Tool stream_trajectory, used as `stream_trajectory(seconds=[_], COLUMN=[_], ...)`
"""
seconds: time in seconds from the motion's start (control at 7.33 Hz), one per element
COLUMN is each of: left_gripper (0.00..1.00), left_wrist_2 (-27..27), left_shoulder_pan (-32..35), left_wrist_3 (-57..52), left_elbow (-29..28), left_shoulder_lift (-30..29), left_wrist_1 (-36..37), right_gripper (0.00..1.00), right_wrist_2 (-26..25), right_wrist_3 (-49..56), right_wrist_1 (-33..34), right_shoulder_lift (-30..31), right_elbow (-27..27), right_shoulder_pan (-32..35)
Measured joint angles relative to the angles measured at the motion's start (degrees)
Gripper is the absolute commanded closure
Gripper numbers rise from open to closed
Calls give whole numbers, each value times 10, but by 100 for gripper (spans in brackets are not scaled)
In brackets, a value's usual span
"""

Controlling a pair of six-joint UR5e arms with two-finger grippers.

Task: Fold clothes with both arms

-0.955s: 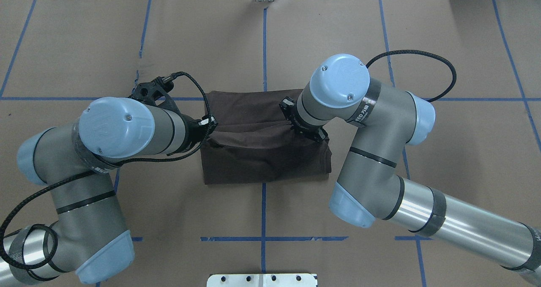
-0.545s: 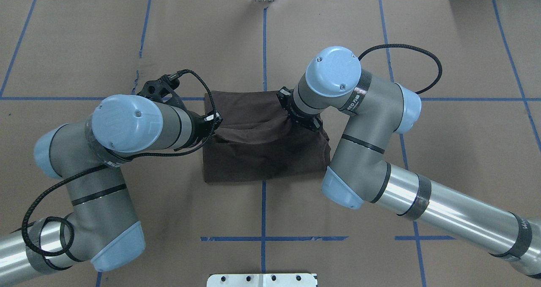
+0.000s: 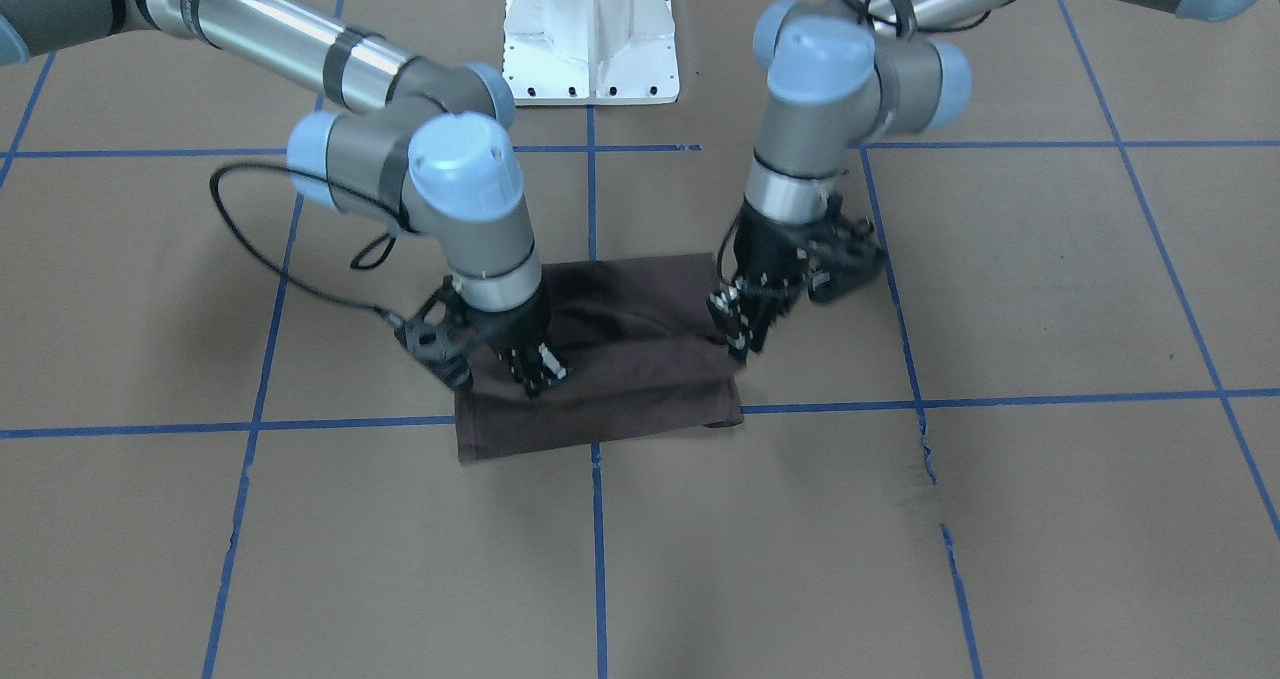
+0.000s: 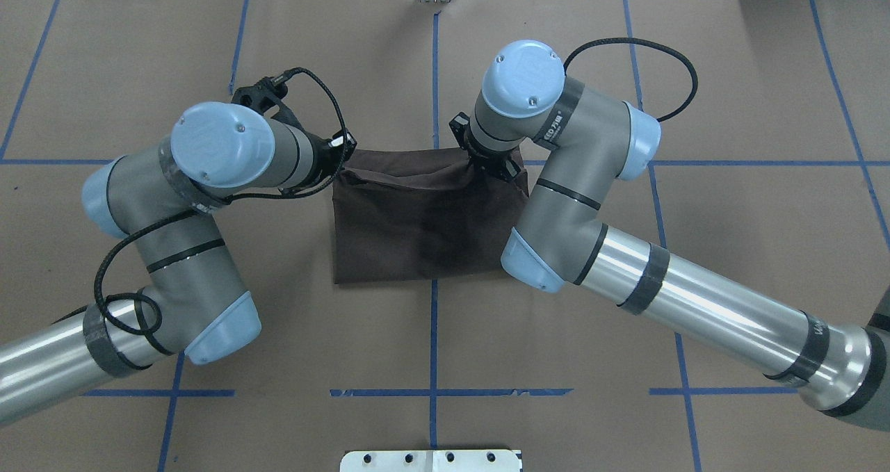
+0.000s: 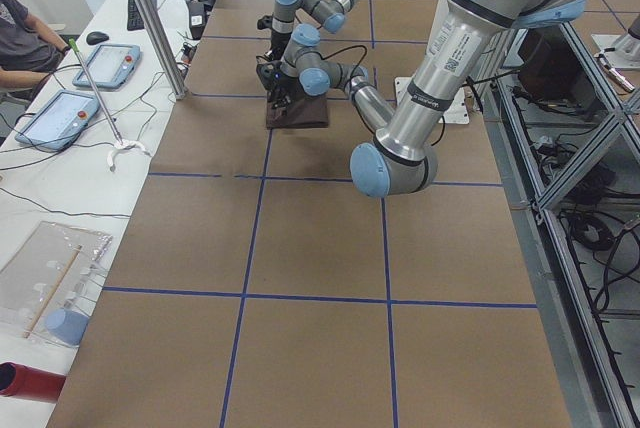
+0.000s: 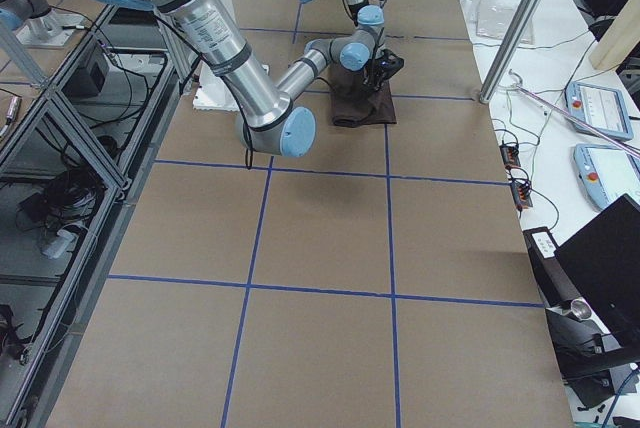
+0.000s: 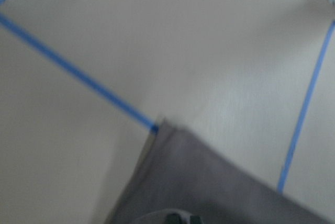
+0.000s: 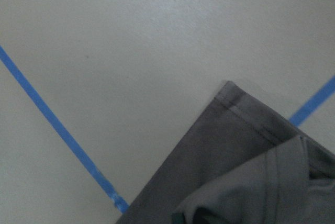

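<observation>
The bench (image 4: 695, 76), covered in brown paper and marked off with blue tape lines (image 4: 432, 333), fills every view. My left arm (image 4: 208, 152) and my right arm (image 4: 591, 208) both reach in over its middle, elbows out and wrists bent toward each other. Between them lies the T-shirt (image 4: 417, 222), already folded to a compact dark rectangle. It straddles the centre tape line, and its far edge lies along the cross line.

My left fingers (image 3: 738, 331) are in the air over one far corner of it, and my right fingers (image 3: 530, 367) hold the cloth up near the other. Only the right pair looks nearly shut on the upper layer; the left pair is opening. In each wrist view the fabric rises toward the camera's lower edge, and the layer sags slightly between the two grips.

I judge I am at the end of a fold, with the near half brought over so its edge arrives above the far edge. The task seems close to done.

The next move calls for lowering both wrists evenly until the held edge lies flush on the layer beneath, with the corners matched. Then both pairs should open fully and lift straight up, so thin cotton clinging to a finger does not drag the fold askew.
</observation>
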State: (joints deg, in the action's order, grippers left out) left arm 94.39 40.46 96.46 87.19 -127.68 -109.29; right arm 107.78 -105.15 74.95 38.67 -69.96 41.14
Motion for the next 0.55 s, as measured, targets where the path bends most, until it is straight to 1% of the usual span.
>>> stream_trajectory(seconds=[0.14, 0.27, 0.55], left_gripper=[0, 0, 0], left_wrist_2=[1, 3, 32], left_shoulder_pan=[28, 45, 58], left_wrist_3=[-36, -62, -90], left_elbow=[-60, -88, -100], left_shoulder_lift=[-22, -30, -30], left_wrist_1=[-37, -60, -75], right_gripper=[0, 0, 0], right_wrist_2=[17, 26, 38], right_wrist_3=[55, 102, 161], right_wrist_1=[-14, -19, -21], right_shoulder_lift=[-18, -25, -27], right_elbow=[47, 72, 87], right_shoulder_pan=[34, 58, 86])
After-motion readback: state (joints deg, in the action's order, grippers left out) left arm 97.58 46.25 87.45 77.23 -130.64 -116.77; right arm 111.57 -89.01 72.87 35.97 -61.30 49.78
